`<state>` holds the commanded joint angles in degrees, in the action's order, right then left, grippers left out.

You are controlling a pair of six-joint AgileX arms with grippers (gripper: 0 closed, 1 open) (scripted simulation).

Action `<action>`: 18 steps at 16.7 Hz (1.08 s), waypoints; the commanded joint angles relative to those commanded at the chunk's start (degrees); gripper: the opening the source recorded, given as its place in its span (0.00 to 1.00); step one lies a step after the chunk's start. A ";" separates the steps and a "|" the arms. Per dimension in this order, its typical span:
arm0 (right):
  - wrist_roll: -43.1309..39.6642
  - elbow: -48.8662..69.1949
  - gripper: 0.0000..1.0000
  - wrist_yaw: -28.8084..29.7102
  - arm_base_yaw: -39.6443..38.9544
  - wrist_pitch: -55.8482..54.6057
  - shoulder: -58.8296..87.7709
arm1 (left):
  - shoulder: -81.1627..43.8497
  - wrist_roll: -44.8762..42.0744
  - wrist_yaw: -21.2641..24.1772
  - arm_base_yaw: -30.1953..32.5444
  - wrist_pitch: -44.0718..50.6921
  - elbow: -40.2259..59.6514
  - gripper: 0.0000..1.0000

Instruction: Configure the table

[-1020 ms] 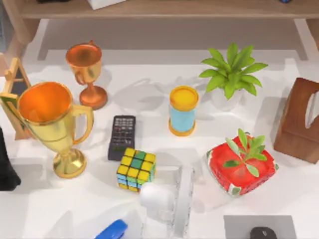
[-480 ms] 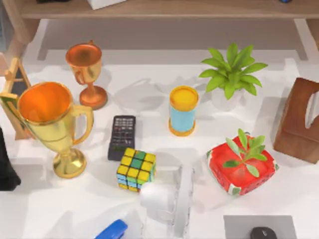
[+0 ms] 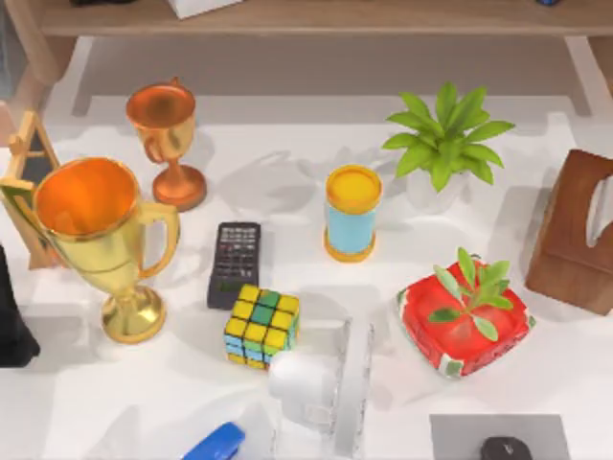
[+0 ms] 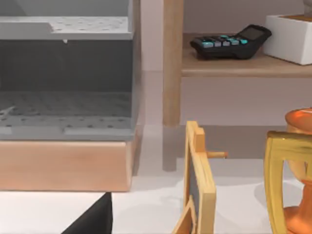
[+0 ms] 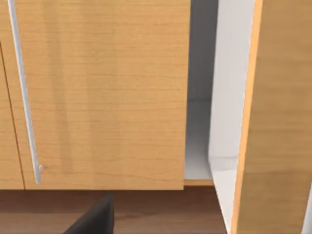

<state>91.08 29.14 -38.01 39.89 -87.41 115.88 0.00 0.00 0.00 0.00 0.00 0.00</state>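
Worktop point(image 3: 86, 383), crowded: we are judging slow, high approaches safest; tool states we cannot tell.

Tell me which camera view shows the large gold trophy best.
The top view: the large gold trophy stands whole at the table's left, cup, handle and base visible. The left wrist view catches one gold handle at its edge. The right wrist view faces wooden cabinet doors instead.
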 joint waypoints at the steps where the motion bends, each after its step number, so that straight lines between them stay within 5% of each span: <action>1: 0.00 0.00 0.85 0.00 0.00 0.00 0.00 | 0.00 0.00 0.00 0.00 0.00 0.00 1.00; 12: 0.00 0.00 0.02 0.00 0.00 0.00 0.00 | 0.00 0.00 0.00 0.00 0.00 0.00 1.00; 18: 0.00 0.00 0.00 0.00 0.00 0.00 0.00 | 0.00 0.00 0.00 0.00 0.00 0.00 1.00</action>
<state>91.08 29.14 -38.01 39.89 -87.41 115.88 0.00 0.00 0.00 0.00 0.00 0.00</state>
